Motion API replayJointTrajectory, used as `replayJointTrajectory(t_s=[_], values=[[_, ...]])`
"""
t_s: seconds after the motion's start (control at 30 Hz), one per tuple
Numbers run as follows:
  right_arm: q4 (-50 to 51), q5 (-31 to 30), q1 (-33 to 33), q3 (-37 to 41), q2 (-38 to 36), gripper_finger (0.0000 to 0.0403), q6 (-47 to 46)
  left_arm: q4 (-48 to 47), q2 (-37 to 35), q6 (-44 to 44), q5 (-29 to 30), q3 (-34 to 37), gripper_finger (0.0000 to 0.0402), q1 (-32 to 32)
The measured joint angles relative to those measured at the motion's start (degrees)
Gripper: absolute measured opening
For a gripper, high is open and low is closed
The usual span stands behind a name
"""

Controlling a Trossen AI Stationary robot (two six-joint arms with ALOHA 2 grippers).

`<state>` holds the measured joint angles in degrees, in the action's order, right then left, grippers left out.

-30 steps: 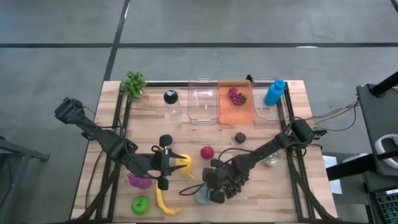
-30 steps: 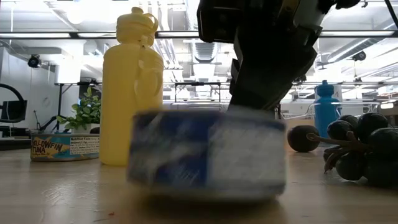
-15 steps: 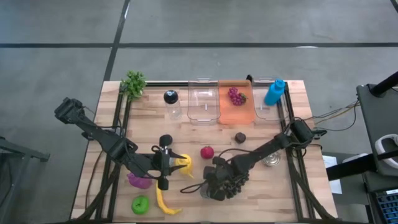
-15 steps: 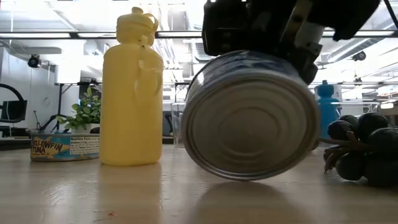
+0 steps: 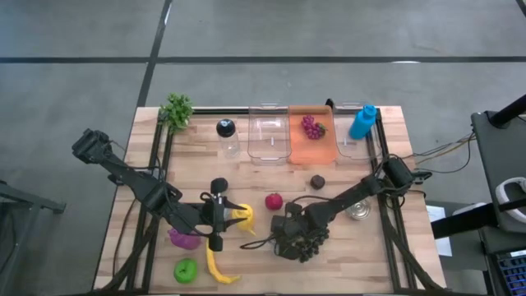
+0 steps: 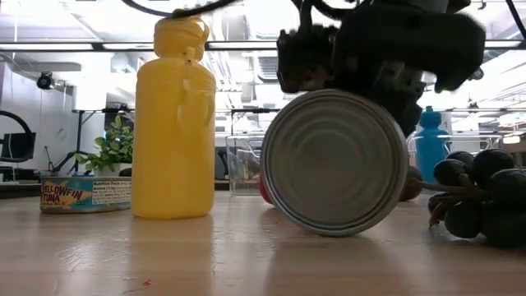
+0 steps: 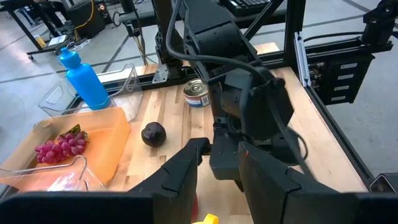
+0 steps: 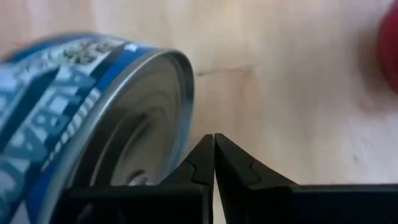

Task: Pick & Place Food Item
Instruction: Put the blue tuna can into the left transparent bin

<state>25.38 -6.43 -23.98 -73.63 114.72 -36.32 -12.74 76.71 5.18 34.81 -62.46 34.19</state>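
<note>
The right gripper (image 8: 214, 163) hangs low over the table (image 5: 345, 247) with its fingertips pressed together, holding nothing. The can (image 6: 334, 162) lies on its side just beside these fingertips, flat end toward the low camera, apart from them. Dark grapes (image 6: 479, 197) lie next to the can. Beyond the gripper, an orange tray (image 5: 312, 148) holds red grapes (image 5: 311, 127), between two clear bins (image 5: 268, 136). The left gripper (image 7: 216, 163) waits with fingers parted, empty, near a yellow bottle (image 6: 173, 123).
</note>
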Motion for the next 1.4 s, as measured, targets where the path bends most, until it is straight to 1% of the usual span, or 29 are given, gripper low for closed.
replayJointTrajectory(t_s=[0.17, 0.73, 1.1, 1.27, 1.4], values=[[0.0, -1.1, 0.3, 0.2, 0.0, 0.0008, -0.2, 0.0, 0.0, 0.0, 0.0, 0.0, 0.0118, 0.0], [0.5, -1.5, 0.4, 0.2, -0.8, 0.0008, 0.0, 0.0, 0.0, 0.7, 0.0, 0.0, 0.0118, 0.0], [6.1, -8.3, 0.3, 0.2, -5.5, 0.0008, 0.0, -0.4, 0.0, 0.7, 0.0, 0.0, 0.0118, 0.0], [7.6, -12.0, 0.2, 0.2, -8.4, 0.0008, -0.1, -0.5, 0.0, 0.7, 0.0, 0.0, 0.0118, 0.0], [7.8, -13.6, 0.1, 0.2, -10.2, 0.0008, -0.1, -0.6, 0.0, 0.7, 0.1, 0.0, 0.0118, 0.0]])
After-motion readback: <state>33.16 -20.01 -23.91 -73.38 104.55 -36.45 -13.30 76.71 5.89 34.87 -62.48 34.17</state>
